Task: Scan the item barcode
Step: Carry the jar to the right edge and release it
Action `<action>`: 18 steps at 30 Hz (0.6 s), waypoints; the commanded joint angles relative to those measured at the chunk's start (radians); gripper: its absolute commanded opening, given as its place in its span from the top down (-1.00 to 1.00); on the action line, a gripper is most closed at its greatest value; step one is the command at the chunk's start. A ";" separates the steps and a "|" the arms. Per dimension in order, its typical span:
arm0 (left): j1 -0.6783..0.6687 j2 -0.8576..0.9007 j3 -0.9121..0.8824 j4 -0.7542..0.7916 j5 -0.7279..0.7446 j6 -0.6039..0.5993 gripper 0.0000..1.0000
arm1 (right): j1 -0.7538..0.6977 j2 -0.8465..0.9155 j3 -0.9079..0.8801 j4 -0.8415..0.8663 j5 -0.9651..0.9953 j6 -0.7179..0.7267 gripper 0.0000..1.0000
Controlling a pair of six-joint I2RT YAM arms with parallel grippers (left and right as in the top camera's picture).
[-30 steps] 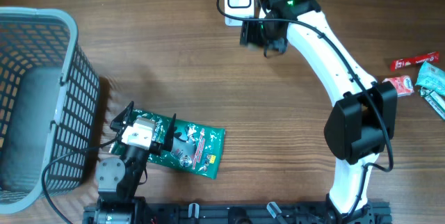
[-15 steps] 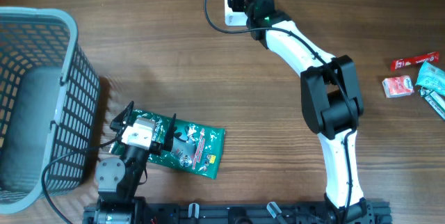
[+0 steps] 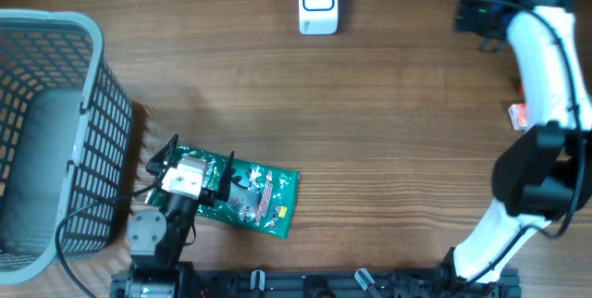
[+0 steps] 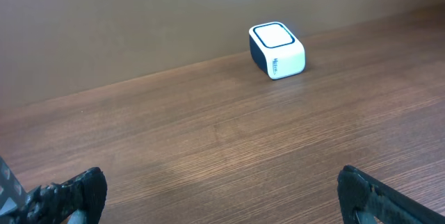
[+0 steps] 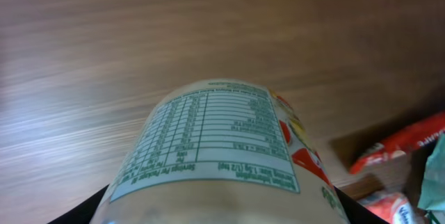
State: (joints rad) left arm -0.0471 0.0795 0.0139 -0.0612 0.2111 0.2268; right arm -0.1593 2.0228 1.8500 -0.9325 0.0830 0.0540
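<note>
Wood bench [image 3: 388,131] carries everything. Grey basket [image 3: 55,104] at the far left edge. By it, left pincer [image 4: 222,200] spread wide, holding nothing, over one end of a green packet [image 3: 264,201]. At the far right corner, right pincer [image 3: 474,18] clamped on a rounded container [image 5: 215,140], nutrition panel facing the wrist camera, barcode not seen. The white scanner [image 3: 317,2] sits well apart to its left. Small red packets [image 3: 527,113] lie near the arm. Risks: wrong face shown to scanner, so no read; smooth curved wall twisting in the grip; arm sweeping the packets.
</note>
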 commanded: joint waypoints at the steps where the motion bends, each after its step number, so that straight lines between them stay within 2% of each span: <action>1: -0.003 -0.007 -0.004 -0.003 0.013 -0.006 -1.00 | -0.103 0.135 0.000 0.007 -0.066 -0.044 -0.29; 5: -0.003 -0.007 -0.004 -0.003 0.013 -0.006 -1.00 | -0.200 0.242 0.000 0.005 -0.048 -0.027 -0.19; 6: -0.003 -0.007 -0.004 -0.004 0.013 -0.006 -1.00 | -0.225 0.245 0.000 0.005 -0.029 -0.006 -0.30; 7: -0.003 -0.007 -0.004 -0.003 0.013 -0.006 -1.00 | -0.244 0.245 0.002 0.007 -0.025 0.001 -0.74; 8: -0.003 -0.007 -0.003 -0.003 0.013 -0.006 -1.00 | -0.260 0.239 0.010 0.004 -0.027 0.002 -0.99; 11: -0.003 -0.007 -0.003 -0.003 0.013 -0.006 -1.00 | -0.285 0.205 0.150 -0.091 -0.116 0.006 -0.99; 15: -0.003 -0.007 -0.003 -0.003 0.013 -0.006 -1.00 | -0.270 0.085 0.498 -0.364 -0.360 0.139 -0.99; 18: -0.003 -0.007 -0.004 -0.003 0.013 -0.006 -1.00 | -0.216 -0.056 0.566 -0.546 -0.604 0.111 -0.99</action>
State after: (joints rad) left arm -0.0471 0.0795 0.0139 -0.0616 0.2111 0.2268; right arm -0.4263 2.0983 2.3703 -1.3907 -0.2638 0.1593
